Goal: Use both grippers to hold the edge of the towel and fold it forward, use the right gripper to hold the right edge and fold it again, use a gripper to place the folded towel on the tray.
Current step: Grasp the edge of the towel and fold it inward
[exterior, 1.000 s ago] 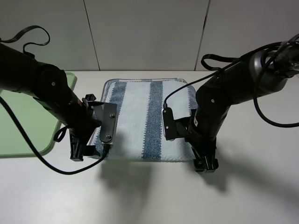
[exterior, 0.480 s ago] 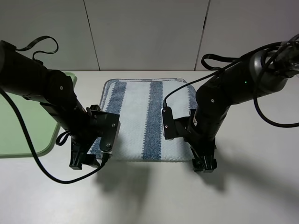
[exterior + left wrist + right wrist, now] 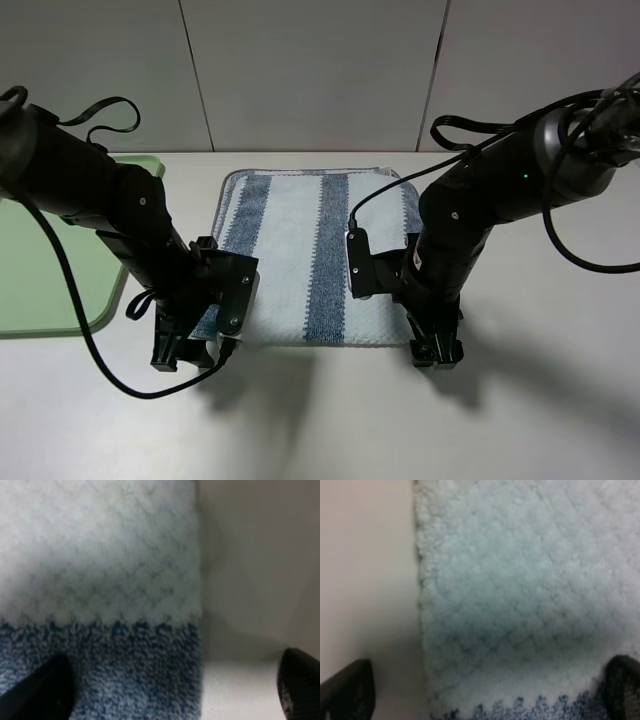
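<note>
Lining up on the towel for the first fold.
It lies flat mid-surface, tray at 9 o'clock; left pincer has dropped to its 7 o'clock corner, right pincer at 5, both spread, nothing pinched.

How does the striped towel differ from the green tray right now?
The soft waffle-textured towel with blue-grey and pale stripes lies spread out mid-table, while the flat pale green plastic tray sits at the left side, partly cut off by the picture's edge. The towel is striped cloth; the tray is one plain colour with a low raised rim. Both lie flat on the white table.
</note>
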Tool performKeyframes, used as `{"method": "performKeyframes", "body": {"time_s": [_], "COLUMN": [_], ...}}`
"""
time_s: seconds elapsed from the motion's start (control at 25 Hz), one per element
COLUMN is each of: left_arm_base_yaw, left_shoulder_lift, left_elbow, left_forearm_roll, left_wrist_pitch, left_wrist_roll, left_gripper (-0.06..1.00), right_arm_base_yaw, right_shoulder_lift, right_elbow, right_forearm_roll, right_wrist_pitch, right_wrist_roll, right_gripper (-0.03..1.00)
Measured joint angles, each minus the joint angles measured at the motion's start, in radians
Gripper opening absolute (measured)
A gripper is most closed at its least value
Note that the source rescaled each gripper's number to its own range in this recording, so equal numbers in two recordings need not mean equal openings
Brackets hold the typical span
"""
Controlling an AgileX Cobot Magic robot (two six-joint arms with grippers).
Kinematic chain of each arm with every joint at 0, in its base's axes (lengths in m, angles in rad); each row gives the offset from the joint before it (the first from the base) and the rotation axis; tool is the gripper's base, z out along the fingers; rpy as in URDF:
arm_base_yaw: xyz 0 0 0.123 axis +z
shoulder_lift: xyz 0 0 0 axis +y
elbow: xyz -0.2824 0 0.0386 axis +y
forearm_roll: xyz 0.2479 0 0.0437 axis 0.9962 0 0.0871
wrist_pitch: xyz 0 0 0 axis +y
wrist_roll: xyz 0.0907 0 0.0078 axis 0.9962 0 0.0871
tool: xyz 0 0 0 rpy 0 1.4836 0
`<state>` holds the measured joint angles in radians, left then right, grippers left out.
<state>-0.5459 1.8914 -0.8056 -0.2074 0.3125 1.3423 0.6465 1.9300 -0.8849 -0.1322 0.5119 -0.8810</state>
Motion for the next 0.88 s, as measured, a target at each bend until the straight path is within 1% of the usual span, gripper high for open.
{"method": "performKeyframes", "body": {"time_s": [0.08, 0.16, 0.4, 0.44, 0.52, 0.6, 0.68, 0.8, 0.88], "left_arm_base_yaw": [0.000, 0.000, 0.000, 0.000, 0.000, 0.000, 0.000, 0.000, 0.000], "left_shoulder_lift": [0.001, 0.001, 0.002, 0.003, 0.003, 0.003, 0.003, 0.003, 0.003], "left_elbow": [-0.001, -0.001, -0.001, -0.001, -0.001, -0.001, -0.001, -0.001, -0.001], "left_forearm_roll": [0.000, -0.001, -0.001, -0.001, -0.001, -0.001, -0.001, -0.001, -0.001], "left_wrist_pitch": [-0.001, -0.007, -0.032, -0.032, -0.033, -0.034, -0.045, -0.058, -0.060], "left_wrist_roll": [0.001, 0.001, 0.001, 0.001, 0.001, 0.001, 0.001, 0.001, 0.001], "left_gripper": [0.78, 0.73, 0.48, 0.46, 0.41, 0.37, 0.30, 0.17, 0.09], "right_arm_base_yaw": [0.000, 0.000, 0.000, 0.000, 0.000, 0.000, 0.000, 0.000, 0.000], "right_shoulder_lift": [0.000, 0.000, 0.000, 0.000, 0.000, 0.000, 0.000, 0.005, 0.006], "right_elbow": [0.000, 0.000, 0.000, 0.000, 0.000, 0.000, 0.000, 0.000, 0.000], "right_forearm_roll": [0.001, 0.001, 0.003, 0.003, 0.007, 0.011, 0.011, 0.011, 0.009], "right_wrist_pitch": [-0.001, -0.001, -0.004, -0.005, -0.005, -0.009, -0.020, -0.037, -0.054], "right_wrist_roll": [0.000, 0.000, 0.000, 0.000, 0.000, 0.000, 0.000, 0.000, 0.000], "right_gripper": [1.00, 1.00, 1.00, 0.99, 0.94, 0.86, 0.75, 0.54, 0.36]}}
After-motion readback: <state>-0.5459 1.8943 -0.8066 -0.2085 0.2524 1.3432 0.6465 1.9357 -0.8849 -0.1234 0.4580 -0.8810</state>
